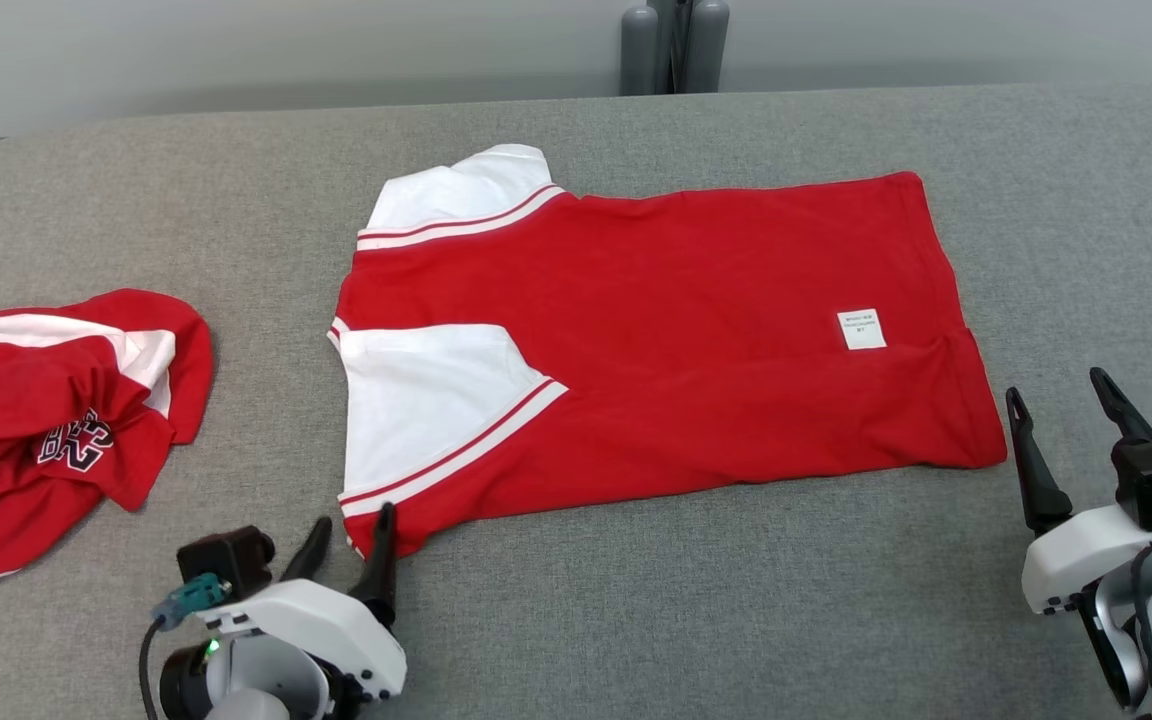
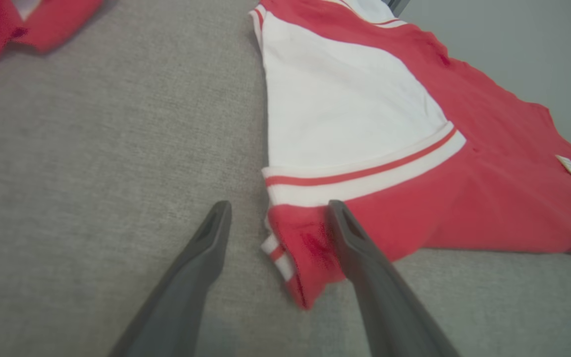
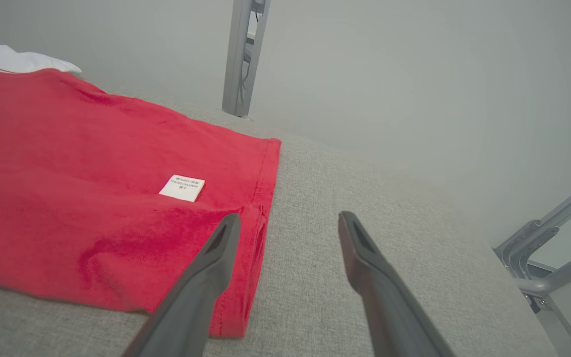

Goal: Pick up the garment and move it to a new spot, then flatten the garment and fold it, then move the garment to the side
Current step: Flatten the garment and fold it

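Observation:
The garment [image 1: 656, 330] is a red shirt with white sleeves, lying flat and partly folded across the middle of the grey table [image 1: 636, 610], with a small white label near its right hem. My left gripper [image 1: 351, 525] is open at the shirt's near left corner [image 2: 305, 258], one finger beside the cloth and one over it. My right gripper [image 1: 1061, 395] is open just past the near right hem corner [image 3: 238, 302], holding nothing. In the right wrist view its left finger overlaps the hem edge.
A second red and white garment [image 1: 46, 420] lies crumpled at the table's left edge. A grey metal post [image 3: 241, 54] stands behind the table's far edge. A metal frame [image 3: 548, 248] shows off the table's right side.

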{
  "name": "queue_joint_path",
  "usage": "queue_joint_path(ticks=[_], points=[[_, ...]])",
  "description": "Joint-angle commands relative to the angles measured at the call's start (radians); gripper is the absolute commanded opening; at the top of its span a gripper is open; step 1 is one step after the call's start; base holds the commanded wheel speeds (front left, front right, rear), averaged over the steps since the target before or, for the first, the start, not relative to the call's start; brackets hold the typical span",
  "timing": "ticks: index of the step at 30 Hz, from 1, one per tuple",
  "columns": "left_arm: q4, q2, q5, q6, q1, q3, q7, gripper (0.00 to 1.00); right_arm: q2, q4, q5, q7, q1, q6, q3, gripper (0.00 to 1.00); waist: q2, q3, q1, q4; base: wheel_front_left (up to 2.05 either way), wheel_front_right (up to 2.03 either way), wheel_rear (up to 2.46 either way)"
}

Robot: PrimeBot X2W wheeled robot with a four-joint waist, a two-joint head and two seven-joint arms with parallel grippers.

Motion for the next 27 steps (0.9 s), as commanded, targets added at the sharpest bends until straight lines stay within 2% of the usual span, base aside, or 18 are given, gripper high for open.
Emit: queue_joint_path(ticks=[1,2,3,5,8,10,13,15,16,18,20,21,22,23,27], points=[[-0.035,0.003,-0.015,0.023,0.031,-0.019,0.026,1.00,-0.005,-0.004,0.005,-0.004,0.011,0.000,-0.004,1.00,0.0000,0.002,0.0000,-0.002,0.00,0.00,0.00],[-0.050,0.002,-0.020,0.031,0.041,-0.028,0.035,0.95,-0.003,-0.005,0.006,-0.004,0.011,0.000,-0.004,1.00,0.0000,0.003,0.0000,-0.002,0.00,0.00,0.00],[-0.063,0.002,-0.022,0.037,0.048,-0.035,0.039,0.60,0.001,-0.002,0.008,-0.004,0.012,0.000,-0.001,1.00,0.0000,0.004,0.0000,-0.003,0.00,0.00,0.00],[-0.090,0.001,-0.020,0.044,0.060,-0.046,0.039,0.00,0.010,0.010,0.024,-0.004,0.011,0.000,0.013,1.00,0.0000,0.008,0.0000,-0.005,0.00,0.00,0.00],[-0.125,0.002,-0.014,0.046,0.066,-0.061,0.036,0.00,0.020,0.046,0.085,-0.004,-0.006,0.000,0.032,1.00,0.0000,0.015,0.0000,-0.004,0.00,0.00,0.00],[-0.142,0.012,-0.004,0.051,0.070,-0.067,0.041,0.00,0.050,0.088,0.178,-0.004,-0.022,0.000,0.012,1.00,0.0000,0.019,0.0000,-0.002,0.00,0.00,0.00],[-0.163,0.023,0.011,0.056,0.072,-0.076,0.047,0.00,0.061,0.149,0.292,-0.004,-0.053,0.000,0.026,1.00,0.0000,0.025,0.0000,0.005,0.00,0.00,0.00],[-0.173,0.025,0.011,0.058,0.073,-0.080,0.051,0.00,0.056,0.192,0.343,-0.004,-0.071,0.000,0.046,0.80,0.0000,0.027,0.0000,0.010,0.00,0.00,0.00],[-0.178,0.027,0.014,0.058,0.072,-0.083,0.053,0.00,0.055,0.217,0.368,-0.004,-0.078,0.000,0.061,0.75,0.0000,0.027,0.0000,0.012,0.00,0.00,0.00],[-0.185,0.029,0.016,0.058,0.072,-0.088,0.056,0.00,0.042,0.265,0.397,-0.004,-0.097,0.000,0.087,0.50,0.0000,0.026,0.0000,0.019,0.00,0.00,0.00],[-0.192,0.032,0.019,0.058,0.073,-0.092,0.060,0.00,0.038,0.304,0.428,-0.004,-0.106,0.000,0.110,0.38,0.0000,0.023,0.0000,0.025,0.00,0.00,0.00],[-0.197,0.033,0.018,0.058,0.074,-0.093,0.060,0.00,0.036,0.318,0.439,-0.004,-0.110,0.000,0.123,0.15,0.0000,0.021,0.0000,0.026,0.00,0.00,0.00],[-0.197,0.033,0.018,0.058,0.074,-0.093,0.060,0.00,0.036,0.318,0.439,-0.004,-0.110,0.000,0.123,0.15,0.0000,0.021,0.0000,0.026,0.00,0.00,0.00],[-0.200,0.034,0.016,0.058,0.078,-0.093,0.062,0.00,0.033,0.329,0.449,-0.004,-0.111,0.000,0.137,0.00,0.0000,0.019,0.0000,0.027,0.00,0.00,0.00],[-0.206,0.047,0.006,0.048,0.094,-0.096,0.068,0.00,0.004,0.350,0.472,-0.004,-0.105,0.000,0.175,0.00,0.0000,0.009,0.0000,0.026,0.00,0.00,0.00]])
